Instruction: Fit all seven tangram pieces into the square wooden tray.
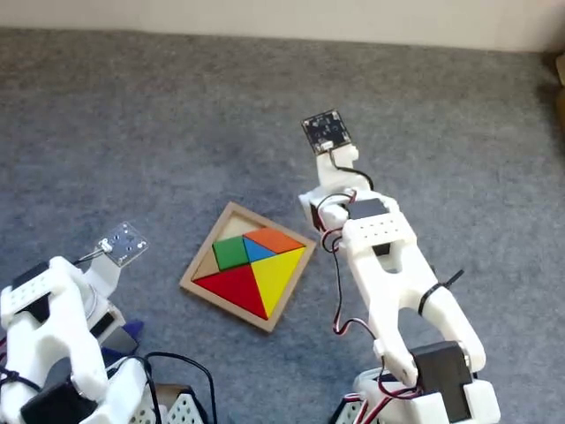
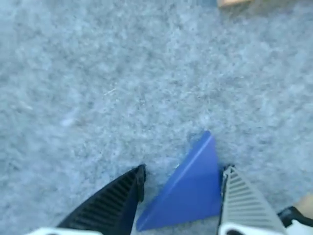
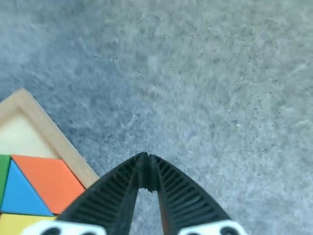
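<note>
Indoor room, grey carpet [image 1: 132,115] underfoot, pale wall [image 1: 265,16] behind

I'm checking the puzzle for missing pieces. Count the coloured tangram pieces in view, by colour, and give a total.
red piece: 1
yellow piece: 1
green piece: 1
orange piece: 1
blue: 2, the light blue triangle in the tray and the darker blue triangle on the carpet at the left gripper
Total: 6
</note>
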